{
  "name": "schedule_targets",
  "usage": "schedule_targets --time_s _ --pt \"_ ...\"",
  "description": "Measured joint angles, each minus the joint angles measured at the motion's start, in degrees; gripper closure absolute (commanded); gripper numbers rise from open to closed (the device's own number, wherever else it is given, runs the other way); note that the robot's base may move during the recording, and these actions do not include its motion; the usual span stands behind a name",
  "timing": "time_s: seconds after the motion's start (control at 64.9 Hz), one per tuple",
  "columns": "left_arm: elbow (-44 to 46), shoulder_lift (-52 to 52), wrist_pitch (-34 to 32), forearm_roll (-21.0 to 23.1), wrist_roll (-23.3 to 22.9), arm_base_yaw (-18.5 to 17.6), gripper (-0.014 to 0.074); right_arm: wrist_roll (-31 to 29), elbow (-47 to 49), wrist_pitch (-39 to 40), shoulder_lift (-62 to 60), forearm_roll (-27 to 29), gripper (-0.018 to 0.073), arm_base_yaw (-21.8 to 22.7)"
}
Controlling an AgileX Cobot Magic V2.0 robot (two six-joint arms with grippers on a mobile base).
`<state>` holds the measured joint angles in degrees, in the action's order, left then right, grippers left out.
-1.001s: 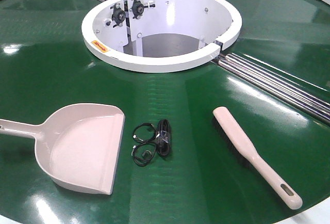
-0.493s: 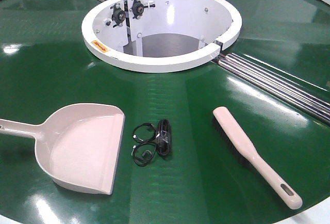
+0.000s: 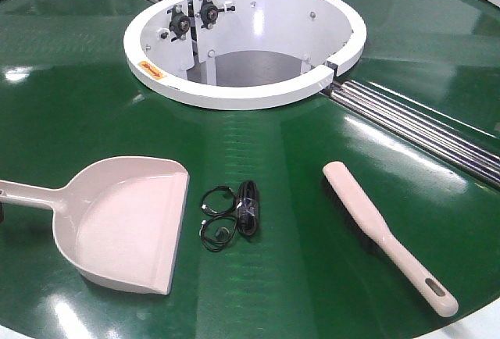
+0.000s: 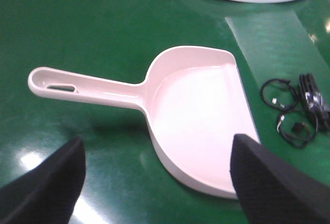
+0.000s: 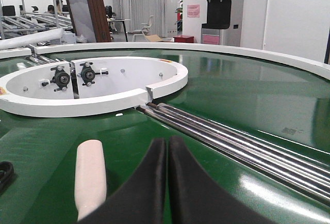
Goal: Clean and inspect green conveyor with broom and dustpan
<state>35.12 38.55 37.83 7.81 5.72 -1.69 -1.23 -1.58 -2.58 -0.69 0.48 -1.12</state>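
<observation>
Your left claw (image 4: pixel 157 146) is spread wide and grips nothing, with the dustpan (image 4: pixel 196 110) showing between its fingers. Your right claw (image 5: pixel 166 149) has its fingers pressed together, empty, just right of the broom (image 5: pixel 91 177) tip. The pan lies near left on the conveyor (image 3: pixel 70 105), handle pointing left. The broom lies near right. A black cable bundle (image 3: pixel 232 215) sits between them, closer to the pan. The white rim (image 3: pixel 242 95) lies far, with the rollers (image 3: pixel 422 132) to its right.
</observation>
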Motion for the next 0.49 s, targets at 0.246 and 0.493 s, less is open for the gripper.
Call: schedule_targets --time_s 0.246,0.493 --pt "18.3 13.2 20.3 2.5 28.3 0.0 0.0045 0.0 0.0 0.0 0.0 0.0 0.0568 0.0" --pt "30.6 28.8 26.4 3.2 48.6 -0.5 0.0045 0.0 0.0 0.0 0.0 0.0 0.0568 0.0"
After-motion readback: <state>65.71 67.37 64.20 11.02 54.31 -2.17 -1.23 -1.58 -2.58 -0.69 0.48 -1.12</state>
